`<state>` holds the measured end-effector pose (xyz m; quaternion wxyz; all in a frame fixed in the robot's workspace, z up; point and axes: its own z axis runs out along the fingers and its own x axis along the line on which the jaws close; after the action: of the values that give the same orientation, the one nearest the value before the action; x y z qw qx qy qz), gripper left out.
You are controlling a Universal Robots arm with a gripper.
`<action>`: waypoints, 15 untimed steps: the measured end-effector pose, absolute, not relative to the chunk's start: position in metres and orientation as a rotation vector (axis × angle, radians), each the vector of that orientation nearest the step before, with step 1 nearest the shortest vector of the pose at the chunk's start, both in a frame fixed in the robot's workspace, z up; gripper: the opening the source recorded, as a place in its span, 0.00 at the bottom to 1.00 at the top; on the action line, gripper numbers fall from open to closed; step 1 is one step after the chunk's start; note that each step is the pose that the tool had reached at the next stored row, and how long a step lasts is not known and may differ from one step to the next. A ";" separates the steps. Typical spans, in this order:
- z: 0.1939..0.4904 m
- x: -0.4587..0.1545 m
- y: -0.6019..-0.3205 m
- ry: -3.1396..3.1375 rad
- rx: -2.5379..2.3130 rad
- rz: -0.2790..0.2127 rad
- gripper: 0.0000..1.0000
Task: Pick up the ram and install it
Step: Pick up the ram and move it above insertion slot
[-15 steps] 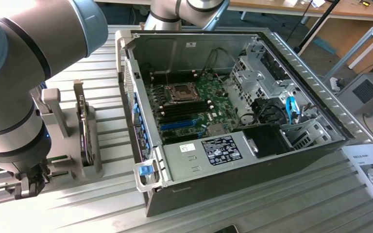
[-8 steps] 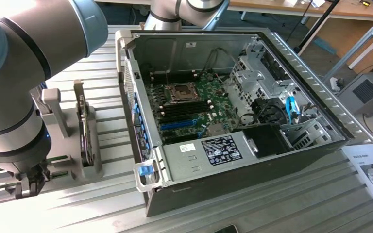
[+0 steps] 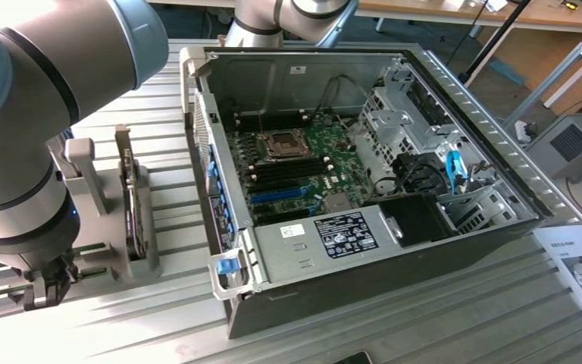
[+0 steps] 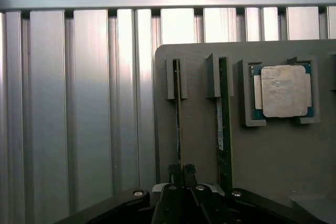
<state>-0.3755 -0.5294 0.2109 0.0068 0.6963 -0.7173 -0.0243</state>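
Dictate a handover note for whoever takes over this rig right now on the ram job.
Gripper: shut on the middle of the ram.
Ram: standing on edge in its slot of the holder, beside a second stick; not lifted out.
Done: the grasp.
Left: the ram is not yet out of the holder or installed on the motherboard.

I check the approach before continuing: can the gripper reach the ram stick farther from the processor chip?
Probably yes. The gripper is right at that ram, lined up with its edge; nothing lies between them, and the other ram stick stands apart in its own slot.
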 end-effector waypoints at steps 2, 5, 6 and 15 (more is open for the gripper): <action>0.212 -0.376 -0.529 -2.244 2.178 -0.076 0.12; 0.214 -0.376 -0.529 -2.244 2.178 -0.076 0.12; 0.214 -0.376 -0.529 -2.244 2.178 -0.076 0.12; 0.222 -0.376 -0.529 -2.244 2.178 -0.076 0.12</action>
<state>-0.3756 -0.5294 0.2225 0.0069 0.6963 -0.7173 -0.0243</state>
